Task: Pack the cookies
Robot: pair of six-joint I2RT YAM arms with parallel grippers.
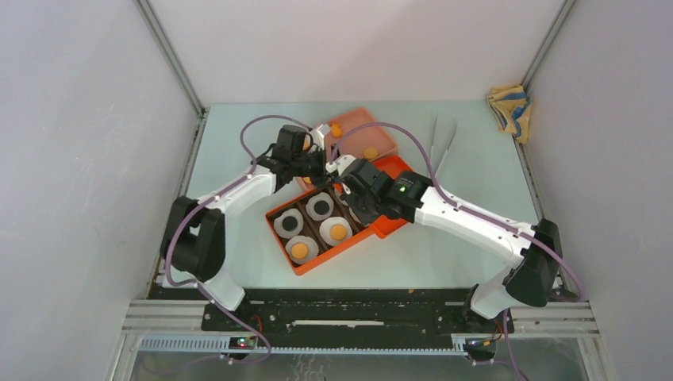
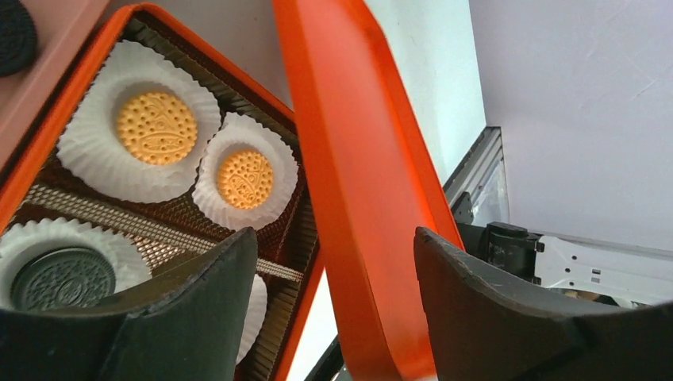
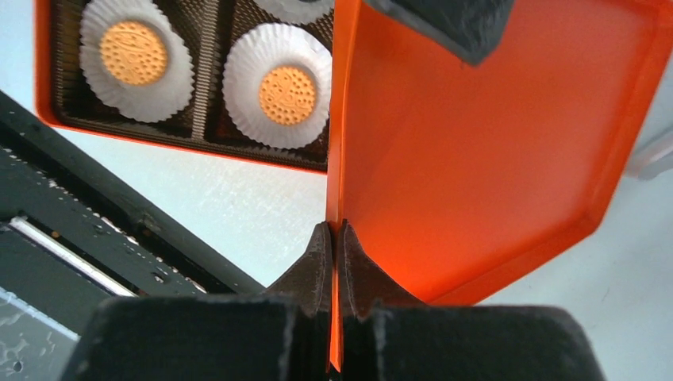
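Six cookies (image 1: 300,251) sit in cups (image 3: 246,79) in the box (image 1: 298,272). The right tool (image 3: 335,238) pinches the lid (image 3: 476,119) rim; the left tool (image 2: 333,246) is spread astride it. Beyond, loose cookies (image 1: 371,152) wait in the tray (image 1: 373,127), so packing looks unfinished.

a robotics lab test cell: plain grey panels (image 1: 71,159) wall in a pale table (image 1: 468,230) on the left, right and top of the frame, held by aluminium struts (image 1: 171,55). at the bottom edge, two white robot arms (image 1: 238,190) are bolted to a black rail (image 1: 357,309), trailing purple cables (image 1: 266,120).
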